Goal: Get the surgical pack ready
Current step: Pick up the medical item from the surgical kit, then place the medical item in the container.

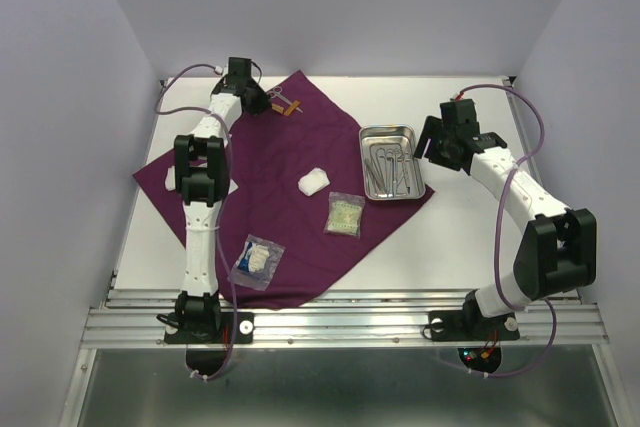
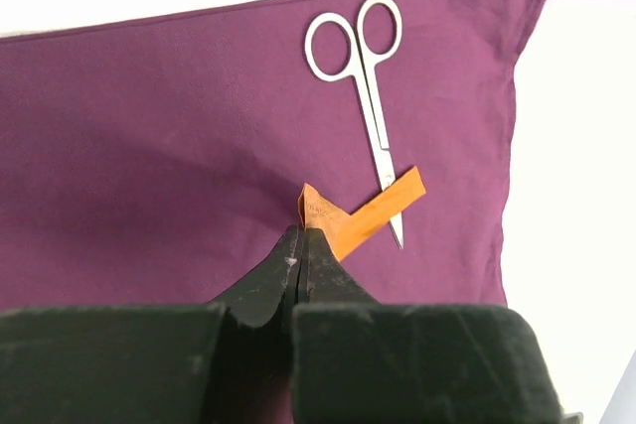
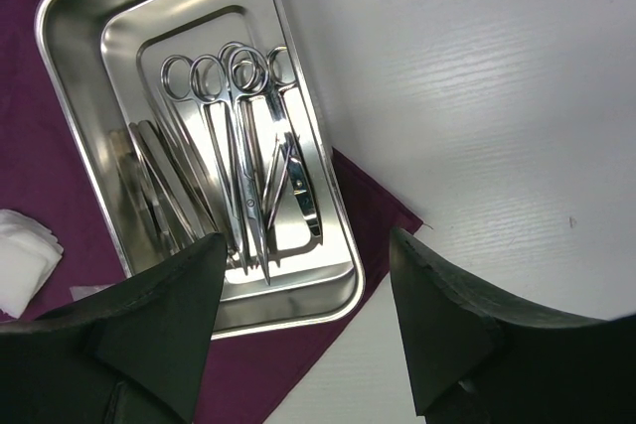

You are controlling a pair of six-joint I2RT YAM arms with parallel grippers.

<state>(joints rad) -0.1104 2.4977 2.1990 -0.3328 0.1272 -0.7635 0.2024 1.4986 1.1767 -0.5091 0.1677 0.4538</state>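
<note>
From above: finds the left pincer (image 1: 272,102) at the far corner of the purple cloth (image 1: 270,162), beside an orange strip (image 1: 291,107); cannot tell the grip from here, too small. Nearer than that pincer, on the cloth: a gauze pad (image 1: 314,182), a clear packet (image 1: 344,215) with yellowish filling, and a second packet (image 1: 257,261) by the cloth's near edge. Puts the right pincer (image 1: 425,142) just right of the steel tray (image 1: 390,129), tips masked by its own body.

From the left wrist: shows the left pincer (image 2: 301,240) pressed together, nipping the folded end of the orange strip (image 2: 368,213). Just beyond the tips, scissors (image 2: 368,76) flat on the purple cloth (image 2: 149,146), strip lying across the blade, rings farthest away.

From the right wrist: shows the right pincer (image 3: 306,245) spread wide, gripping nothing, over the near end of the steel tray (image 3: 60,7). Inside, ringed instruments (image 3: 243,146) bunched and overlapping, hard to count; tweezers (image 3: 149,176) to their left, muddled by reflections. Left of the left finger, the gauze pad (image 3: 22,255), cut off by the frame edge. Right of the pincer, white table (image 3: 477,96).
</note>
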